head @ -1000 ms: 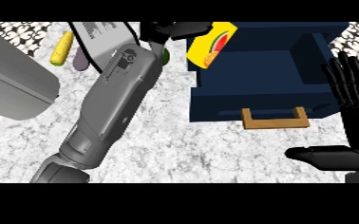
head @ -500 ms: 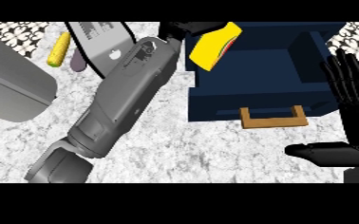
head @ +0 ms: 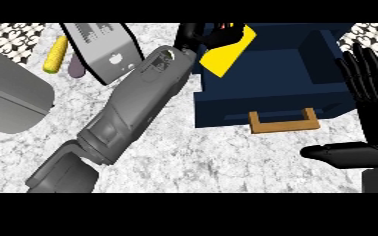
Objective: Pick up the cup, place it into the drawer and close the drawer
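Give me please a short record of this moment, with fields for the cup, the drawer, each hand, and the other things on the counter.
cup: yellow cup, held over the drawer's left rear corner
drawer: navy drawer, open, wooden handle at its front
left hand: left hand curled round the cup
right hand: right hand open, resting at the right edge
other things: corn cob, grey appliance, upper left

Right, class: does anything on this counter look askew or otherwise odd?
Only the yellow cup: the left robot hand holds it tilted over the open blue drawer's back-left corner, not yet set down. The right robot hand rests open at the right edge.
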